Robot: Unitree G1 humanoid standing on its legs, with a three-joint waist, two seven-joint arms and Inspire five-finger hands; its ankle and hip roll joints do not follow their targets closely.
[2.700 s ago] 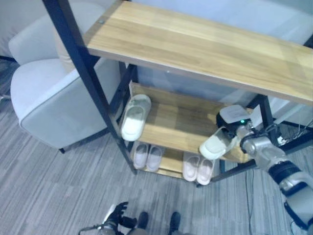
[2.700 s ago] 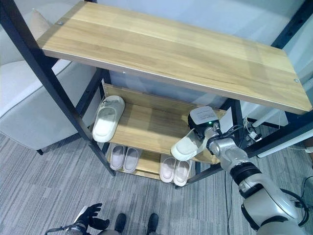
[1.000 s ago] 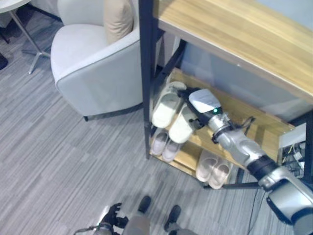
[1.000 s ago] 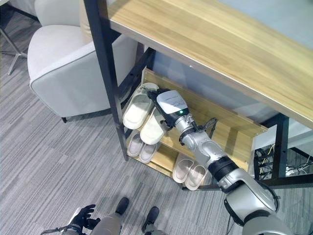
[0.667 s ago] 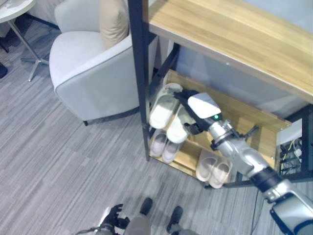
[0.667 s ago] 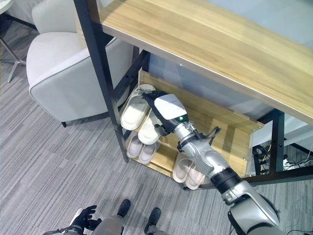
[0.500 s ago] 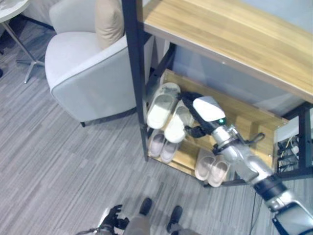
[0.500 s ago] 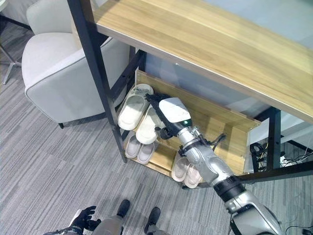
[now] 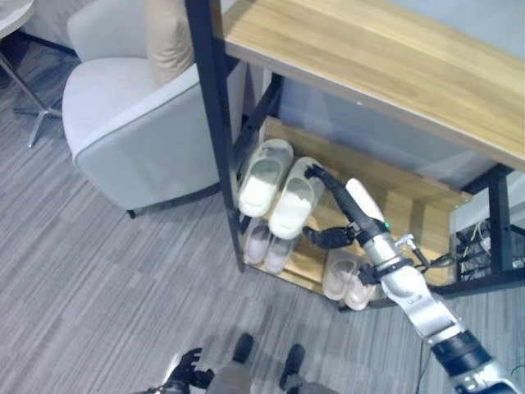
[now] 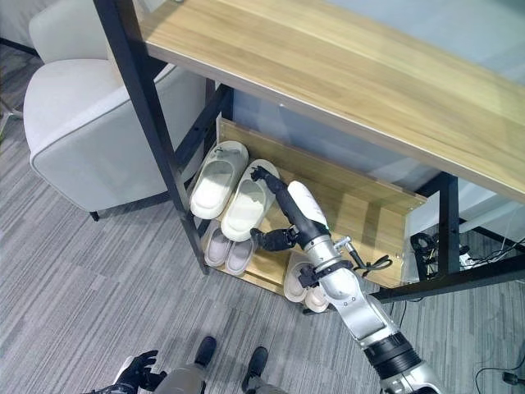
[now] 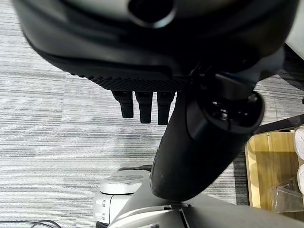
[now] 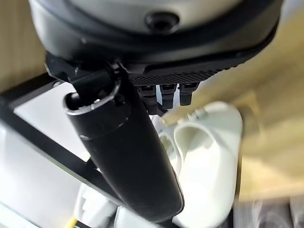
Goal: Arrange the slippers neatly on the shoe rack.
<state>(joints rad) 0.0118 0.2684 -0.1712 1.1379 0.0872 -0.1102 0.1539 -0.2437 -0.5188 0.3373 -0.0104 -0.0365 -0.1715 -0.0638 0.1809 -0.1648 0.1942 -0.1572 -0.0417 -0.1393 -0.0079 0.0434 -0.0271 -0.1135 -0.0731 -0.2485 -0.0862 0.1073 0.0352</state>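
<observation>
shoe rack (image 10: 156, 115): dark metal frame with wooden boards, a broad top board, a middle shelf (image 10: 361, 205) and a bottom shelf below it. it stands on grey carpet (image 10: 74, 287), with a pale armchair (image 10: 90, 123) just beside its left post.

slippers: two large white slippers (image 10: 234, 197) lie side by side at the left end of the middle shelf, toes toward the back edge, touching or nearly so and roughly parallel. two smaller pairs (image 10: 225, 250) sit on the bottom shelf, one under the large pair, the other further right and partly behind the right arm.

right hand (image 10: 291, 209): it hovers just beside the right-hand large slipper, fingers stretched out toward the back of the shelf and thumb spread wide. it grips nothing; whether a fingertip touches the slipper's edge cannot be told. its wrist view shows straight fingers above both white slippers.

left hand (image 11: 142, 102): hangs low near the carpet, fingers relaxed, idle and holding nothing.

step in hand, as judged: the placing of the second large slipper looks complete, and the hand is released from it. the task appears near its end.

next move, as judged: draw the right hand clear toward the front without brushing the pair, or, if the gap is uneven, a light sideways nudge with straight fingers to square the two.
</observation>
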